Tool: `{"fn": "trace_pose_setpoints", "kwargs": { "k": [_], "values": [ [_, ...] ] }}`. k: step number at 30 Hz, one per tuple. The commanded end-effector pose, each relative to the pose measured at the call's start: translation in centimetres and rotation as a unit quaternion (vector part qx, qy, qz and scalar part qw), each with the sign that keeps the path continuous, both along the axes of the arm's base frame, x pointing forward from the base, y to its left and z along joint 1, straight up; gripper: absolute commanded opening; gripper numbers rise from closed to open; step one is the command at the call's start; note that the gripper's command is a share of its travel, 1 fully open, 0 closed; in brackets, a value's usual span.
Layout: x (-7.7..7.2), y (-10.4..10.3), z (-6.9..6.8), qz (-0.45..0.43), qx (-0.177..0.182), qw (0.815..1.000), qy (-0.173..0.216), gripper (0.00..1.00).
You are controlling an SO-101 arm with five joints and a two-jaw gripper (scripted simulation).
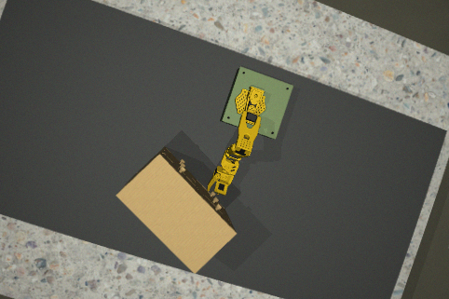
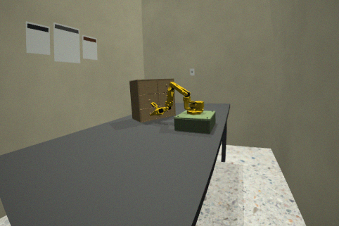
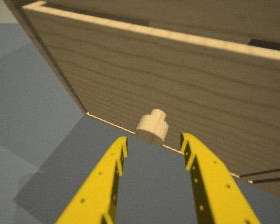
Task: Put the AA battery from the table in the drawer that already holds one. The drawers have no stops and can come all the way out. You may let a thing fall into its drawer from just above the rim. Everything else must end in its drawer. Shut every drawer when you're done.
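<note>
Dark table top (image 1: 93, 78) carries a wooden drawer cabinet (image 1: 177, 213). Gripper (image 3: 153, 150) stands part-open, empty, its jaws just short of a bottom-drawer knob (image 3: 152, 127). AA battery not visible. Risk: a pull could drag the stopless drawer fully out.

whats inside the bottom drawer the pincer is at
Cannot be seen. The drawer front with its knob covers the inside, and the cabinet top hides it from above. The pincer stands open just short of the knob, holding nothing.
</note>
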State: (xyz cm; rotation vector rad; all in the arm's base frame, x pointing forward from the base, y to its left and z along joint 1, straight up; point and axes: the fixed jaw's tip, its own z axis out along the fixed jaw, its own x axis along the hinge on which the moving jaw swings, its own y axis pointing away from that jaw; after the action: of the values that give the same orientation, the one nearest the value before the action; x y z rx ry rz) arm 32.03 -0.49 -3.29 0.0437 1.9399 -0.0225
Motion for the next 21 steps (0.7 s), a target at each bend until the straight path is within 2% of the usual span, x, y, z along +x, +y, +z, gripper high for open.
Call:
{"fn": "trace_pose_setpoints", "kwargs": {
  "k": [1, 10, 21],
  "values": [
    [-0.7, 0.6, 0.2, 0.009, -0.002, 1.000, -0.006, 0.21],
    [-2.5, 1.6, 0.2, 0.026, -0.005, 1.000, -0.008, 0.21],
    [-3.9, 2.2, 0.3, 0.039, -0.007, 0.999, -0.010, 0.21]
  ]
}}
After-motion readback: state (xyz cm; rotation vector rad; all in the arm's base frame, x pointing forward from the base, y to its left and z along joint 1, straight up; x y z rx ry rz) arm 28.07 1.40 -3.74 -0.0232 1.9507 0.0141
